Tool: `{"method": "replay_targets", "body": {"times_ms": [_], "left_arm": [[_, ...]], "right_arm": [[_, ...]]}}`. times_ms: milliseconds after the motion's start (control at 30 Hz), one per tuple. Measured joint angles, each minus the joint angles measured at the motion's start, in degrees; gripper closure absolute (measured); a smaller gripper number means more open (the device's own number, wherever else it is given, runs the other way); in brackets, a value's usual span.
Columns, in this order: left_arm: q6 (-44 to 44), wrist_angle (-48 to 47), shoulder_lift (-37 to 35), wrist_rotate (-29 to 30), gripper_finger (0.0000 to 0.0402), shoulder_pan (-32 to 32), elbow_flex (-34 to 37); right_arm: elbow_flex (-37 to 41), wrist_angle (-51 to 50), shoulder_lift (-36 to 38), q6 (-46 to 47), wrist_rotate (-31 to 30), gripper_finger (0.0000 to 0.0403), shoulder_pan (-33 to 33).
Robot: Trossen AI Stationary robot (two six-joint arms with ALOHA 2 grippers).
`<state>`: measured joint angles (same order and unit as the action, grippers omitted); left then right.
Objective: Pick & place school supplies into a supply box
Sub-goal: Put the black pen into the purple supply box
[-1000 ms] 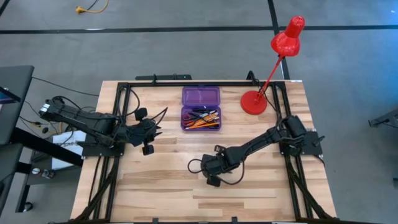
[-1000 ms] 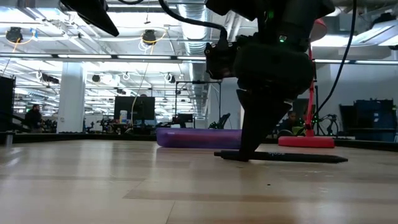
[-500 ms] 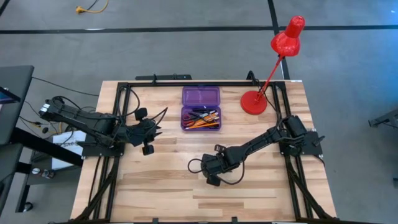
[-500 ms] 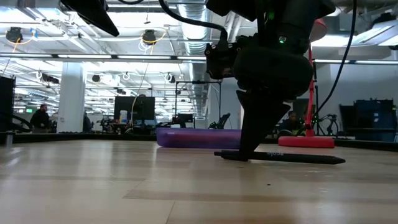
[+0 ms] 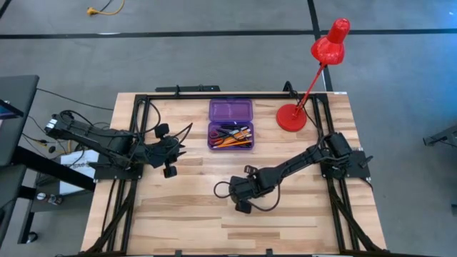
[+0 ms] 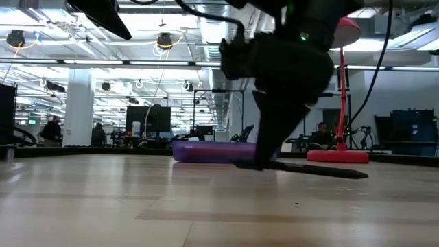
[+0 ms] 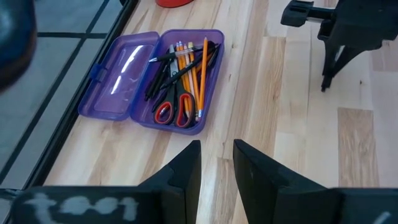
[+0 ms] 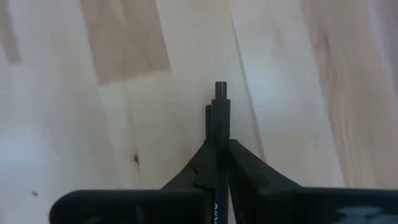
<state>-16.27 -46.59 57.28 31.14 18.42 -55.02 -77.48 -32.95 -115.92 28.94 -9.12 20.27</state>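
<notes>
The supply box [image 5: 230, 134], a purple case with its lid [image 5: 230, 111] open flat, sits at the table's far middle. In it lie orange pencils, black pens and red-handled scissors [image 7: 175, 112]. My right gripper [image 5: 241, 198] is nearer the front than the box, pointing steeply down and shut on a black pen [image 6: 322, 170]. My left gripper [image 5: 171, 153] hangs above the table's left side, left of the box. Its fingers [image 7: 186, 174] stand a little apart with nothing between them. My right gripper pinches the black pen near one end [image 8: 219, 127] between its two fingers, coming from above and pointing steeply down. A short stub of the pen [image 8: 221, 93] sticks out past the fingers. The held end is raised; the pen slants down to its other end [image 6: 363, 174], low at the table.
A red desk lamp stands with its base [image 5: 291, 118] at the far right, its head [image 5: 330, 44] leaning out past the table's far edge. A black frame [image 5: 214, 95] runs along the far edge and both sides. Bare wood lies in front of the right gripper.
My right gripper, shut on the pen, has shifted a little toward the table's left. The pen's held end has risen off the table, so the pen now slants, while its other end has stayed low and been drawn a little to the left.
</notes>
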Motion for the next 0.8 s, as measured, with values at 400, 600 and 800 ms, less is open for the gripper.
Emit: {"method": "replay_targets", "body": {"times_ms": [400, 600, 800], "left_arm": [[0.6, 0.0, 0.0, 0.0, 0.0319, 0.0, 0.0], [0.6, 0.0, 0.0, 0.0, 0.0319, 0.0, 0.0], [0.6, 0.0, 0.0, -0.1, 0.0319, 0.0, 0.0]], "right_arm": [[-6.6, -4.2, 0.0, -5.6, -3.3, 0.0395, -0.9], [-9.8, -7.5, 0.1, -8.5, -4.6, 0.0401, -2.5], [-11.8, -9.1, 0.1, -11.0, -6.1, 0.0401, -4.6]]}}
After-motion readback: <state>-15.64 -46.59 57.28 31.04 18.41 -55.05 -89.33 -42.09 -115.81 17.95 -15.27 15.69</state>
